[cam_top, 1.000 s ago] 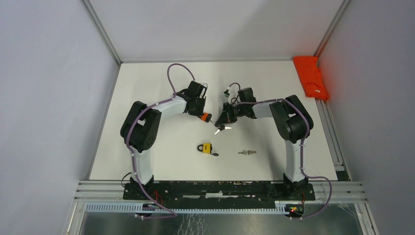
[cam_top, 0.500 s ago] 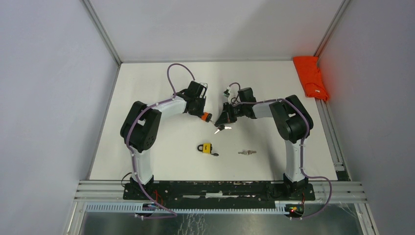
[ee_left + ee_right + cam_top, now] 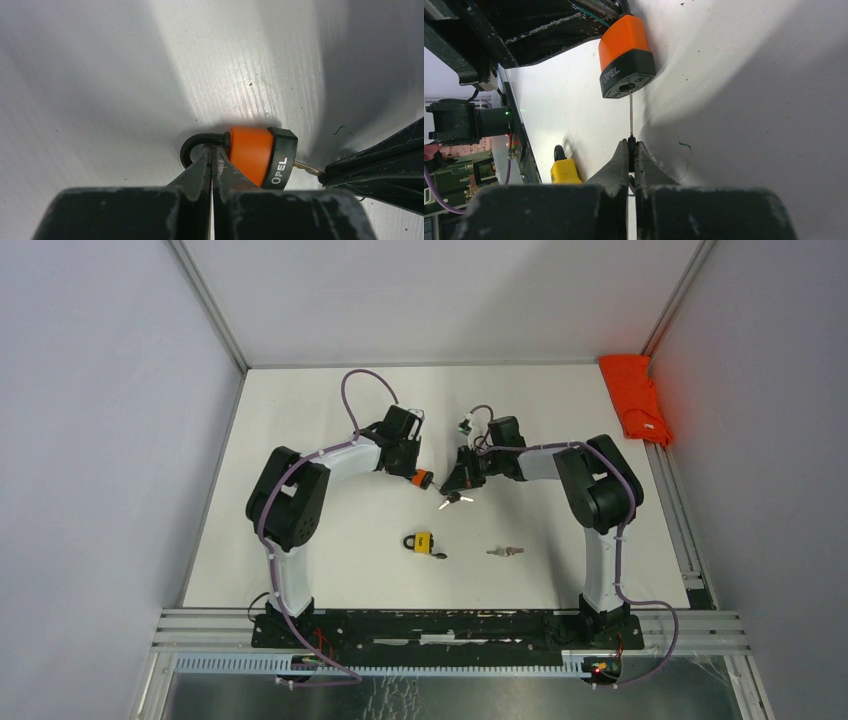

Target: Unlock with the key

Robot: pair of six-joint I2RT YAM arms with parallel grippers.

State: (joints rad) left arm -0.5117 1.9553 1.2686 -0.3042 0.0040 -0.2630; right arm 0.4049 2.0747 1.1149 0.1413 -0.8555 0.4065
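Left gripper (image 3: pixel 212 156) clamped shut on orange padlock (image 3: pixel 251 155) shackle (image 3: pixel 192 147), right gripper (image 3: pixel 631 145) pinched key (image 3: pixel 630 115), tip at keyhole (image 3: pixel 626 87).

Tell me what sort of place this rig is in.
Likely a lab test cell: a white table boxed in by plain panels, with metal rails along its near edge.
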